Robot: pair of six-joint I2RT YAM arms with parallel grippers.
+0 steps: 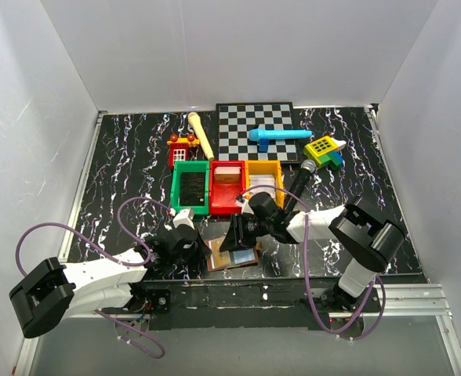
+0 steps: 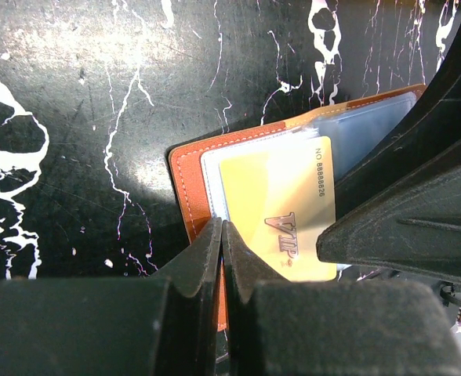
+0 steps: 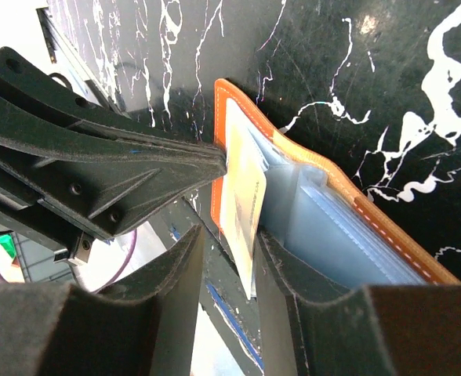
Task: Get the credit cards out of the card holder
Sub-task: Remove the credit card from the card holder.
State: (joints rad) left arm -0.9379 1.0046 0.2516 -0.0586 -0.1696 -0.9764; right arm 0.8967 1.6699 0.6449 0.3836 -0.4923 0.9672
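The brown card holder (image 1: 232,255) lies open on the black marbled table near the front edge, its pale blue-grey sleeves showing. My left gripper (image 2: 223,235) is shut on its orange-brown edge (image 2: 191,188) and pins it down. A yellow VIP card (image 2: 281,215) sticks partway out of a sleeve. In the right wrist view the card (image 3: 242,200) stands between the fingers of my right gripper (image 3: 229,235), which are open with a gap on the left side. The holder's sleeves (image 3: 348,227) lie to the right of it. The left gripper's fingers (image 3: 113,168) show at left.
A green bin (image 1: 190,186), a red bin (image 1: 227,186) and an orange bin (image 1: 264,178) stand in a row just behind the grippers. Farther back are a checkerboard (image 1: 255,131), a blue toy (image 1: 277,136), a wooden stick (image 1: 201,135), a red toy house (image 1: 182,150) and a microphone (image 1: 299,182).
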